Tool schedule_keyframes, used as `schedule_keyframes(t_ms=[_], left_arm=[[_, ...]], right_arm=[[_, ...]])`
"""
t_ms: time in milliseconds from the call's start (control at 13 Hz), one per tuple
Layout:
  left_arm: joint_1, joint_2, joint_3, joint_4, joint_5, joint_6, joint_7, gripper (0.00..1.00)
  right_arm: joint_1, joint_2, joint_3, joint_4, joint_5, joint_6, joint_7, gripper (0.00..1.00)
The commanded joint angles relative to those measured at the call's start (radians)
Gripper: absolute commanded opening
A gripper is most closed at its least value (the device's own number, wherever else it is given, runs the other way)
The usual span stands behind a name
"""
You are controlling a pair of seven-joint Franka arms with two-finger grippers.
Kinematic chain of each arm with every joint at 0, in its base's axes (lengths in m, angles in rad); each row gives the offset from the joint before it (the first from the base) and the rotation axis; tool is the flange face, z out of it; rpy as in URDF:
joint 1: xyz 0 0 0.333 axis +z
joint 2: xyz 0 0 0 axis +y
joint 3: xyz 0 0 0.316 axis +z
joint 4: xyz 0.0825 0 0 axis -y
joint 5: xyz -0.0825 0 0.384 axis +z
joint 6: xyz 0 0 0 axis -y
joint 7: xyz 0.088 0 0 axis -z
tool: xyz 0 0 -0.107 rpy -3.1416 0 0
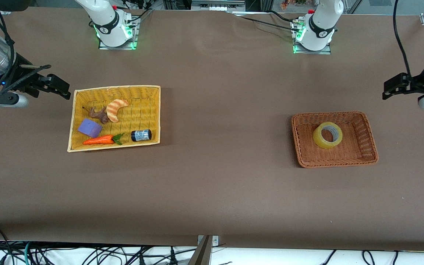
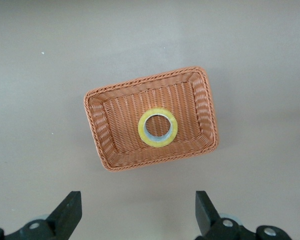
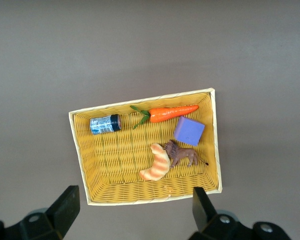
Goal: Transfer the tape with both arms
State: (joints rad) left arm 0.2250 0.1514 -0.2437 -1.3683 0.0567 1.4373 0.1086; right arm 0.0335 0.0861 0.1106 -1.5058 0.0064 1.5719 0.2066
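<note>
The tape, a yellowish ring with a grey-white core, lies flat in the brown wicker basket toward the left arm's end of the table. In the left wrist view the tape sits in the middle of that basket. My left gripper hangs high over the table beside the brown basket, apart from it. It is open with nothing between its fingers. My right gripper hovers by the yellow basket at the right arm's end. It is open and empty too.
The yellow basket holds a croissant, a brown toy animal, a purple block, a carrot and a small black jar. Bare brown table stretches between the two baskets.
</note>
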Motion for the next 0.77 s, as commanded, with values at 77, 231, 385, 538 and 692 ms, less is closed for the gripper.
schedule_keyframes(t_ms=[77, 231, 385, 538, 692], left_arm=[[-0.223, -0.094, 0.211, -0.189, -0.037, 0.151, -0.094, 1.00], [-0.252, -0.221, 0.222, -0.368, -0.037, 0.241, -0.125, 1.00], [-0.272, -0.228, 0.225, -0.373, -0.038, 0.241, -0.127, 1.00], [-0.263, -0.217, 0.225, -0.361, -0.050, 0.238, -0.119, 1.00], [-0.262, -0.196, 0.222, -0.328, -0.043, 0.235, -0.121, 1.00]], right_arm=[[-0.014, 0.003, 0.011, 0.016, 0.007, -0.004, -0.019, 1.00], [-0.014, 0.004, 0.011, 0.016, 0.006, -0.004, -0.019, 1.00], [-0.014, 0.007, 0.014, 0.016, 0.006, -0.004, -0.018, 1.00], [-0.014, 0.007, 0.014, 0.016, 0.006, -0.004, -0.018, 1.00], [-0.014, 0.007, 0.014, 0.016, 0.006, -0.004, -0.019, 1.00]])
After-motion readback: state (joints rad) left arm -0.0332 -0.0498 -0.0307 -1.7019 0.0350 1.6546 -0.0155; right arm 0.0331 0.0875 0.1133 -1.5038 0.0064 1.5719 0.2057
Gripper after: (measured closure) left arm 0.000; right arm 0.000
